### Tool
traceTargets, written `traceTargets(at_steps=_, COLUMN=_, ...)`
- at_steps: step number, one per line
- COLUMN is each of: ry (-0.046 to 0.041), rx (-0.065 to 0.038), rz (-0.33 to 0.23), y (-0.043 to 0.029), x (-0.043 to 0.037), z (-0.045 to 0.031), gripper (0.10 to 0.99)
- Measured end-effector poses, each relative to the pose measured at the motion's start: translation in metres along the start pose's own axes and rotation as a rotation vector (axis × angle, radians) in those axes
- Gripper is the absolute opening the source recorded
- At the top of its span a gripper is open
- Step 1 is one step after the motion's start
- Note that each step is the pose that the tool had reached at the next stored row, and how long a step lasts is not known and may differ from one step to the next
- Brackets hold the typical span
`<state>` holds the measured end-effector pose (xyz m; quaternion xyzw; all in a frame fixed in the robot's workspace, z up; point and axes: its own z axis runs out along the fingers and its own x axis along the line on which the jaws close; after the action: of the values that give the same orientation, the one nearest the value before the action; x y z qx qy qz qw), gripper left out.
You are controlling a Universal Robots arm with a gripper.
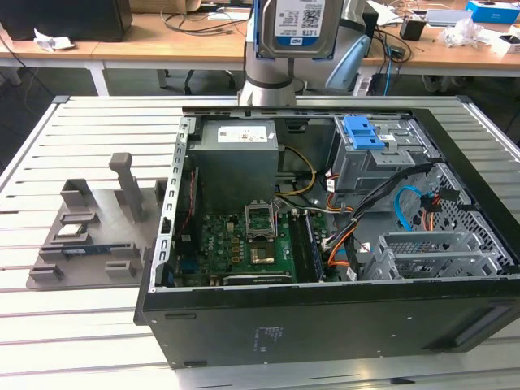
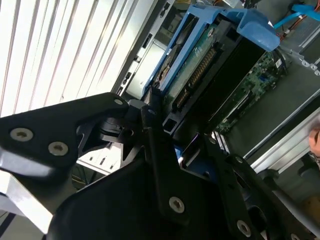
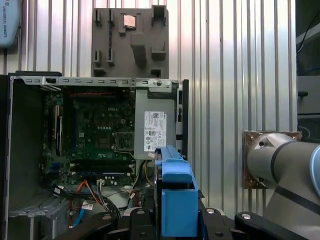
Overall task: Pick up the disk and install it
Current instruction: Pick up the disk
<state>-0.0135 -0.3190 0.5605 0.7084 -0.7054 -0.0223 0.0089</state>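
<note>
At top centre of the exterior view, the disk (image 1: 299, 24) is hanging label-out above the open computer case (image 1: 325, 325), the gripper (image 3: 175, 217) pinching its blue-bracketed sides in the first wrist view; carrying it well is probably demanding a firm, square hold

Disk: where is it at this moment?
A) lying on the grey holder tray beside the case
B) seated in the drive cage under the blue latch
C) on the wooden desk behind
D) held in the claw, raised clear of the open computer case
D: in the exterior view the disk is up at the arm, clear of the open computer case, and the second wrist view shows the claw shut on its blue-bracketed end.
</note>
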Motion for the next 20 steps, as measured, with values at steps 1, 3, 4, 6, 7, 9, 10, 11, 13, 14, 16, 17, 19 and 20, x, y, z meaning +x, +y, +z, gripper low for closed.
traceTargets(at_steps=1, ry=-0.0001, rx=0.000, rz=0.000, y=-0.0037, x=0.0000, z=-0.0001, gripper=0.365)
traceTargets(at_steps=3, ry=-0.0003, rx=0.000, rz=0.000, y=-0.0108, x=0.0000, z=-0.0003, gripper=0.365)
traceTargets(at_steps=4, ry=-0.0002, rx=0.000, rz=0.000, y=-0.0157, x=0.0000, z=-0.0006, gripper=0.365)
traceTargets(at_steps=6, ry=0.0000, rx=0.000, rz=0.000, y=-0.0233, x=-0.0001, z=-0.0010, gripper=0.365)
traceTargets(at_steps=7, ry=-0.0002, rx=0.000, rz=0.000, y=-0.0268, x=0.0000, z=-0.0011, gripper=0.365)
traceTargets(at_steps=9, ry=-0.0001, rx=0.000, rz=0.000, y=-0.0335, x=-0.0001, z=-0.0014, gripper=0.365)
traceTargets(at_steps=10, ry=-0.0001, rx=0.000, rz=0.000, y=-0.0366, x=-0.0001, z=-0.0016, gripper=0.365)
traceTargets(at_steps=11, ry=-0.0001, rx=0.000, rz=0.000, y=-0.0396, x=-0.0001, z=-0.0017, gripper=0.365)
traceTargets(at_steps=13, ry=0.0000, rx=0.000, rz=0.000, y=-0.0529, x=-0.0002, z=-0.0023, gripper=0.365)
traceTargets(at_steps=14, ry=-0.0002, rx=0.000, rz=0.000, y=-0.0539, x=0.0001, z=-0.0023, gripper=0.365)
traceTargets(at_steps=16, ry=0.0010, rx=0.000, rz=0.000, y=-0.0539, x=0.0152, z=-0.0026, gripper=0.365)
traceTargets(at_steps=17, ry=0.0015, rx=0.000, rz=0.000, y=-0.0538, x=0.0256, z=-0.0028, gripper=0.365)
traceTargets(at_steps=19, ry=0.0021, rx=0.000, rz=0.000, y=-0.0538, x=0.0343, z=-0.0029, gripper=0.365)
traceTargets(at_steps=20, ry=0.0022, rx=0.000, rz=0.000, y=-0.0538, x=0.0360, z=-0.0029, gripper=0.365)
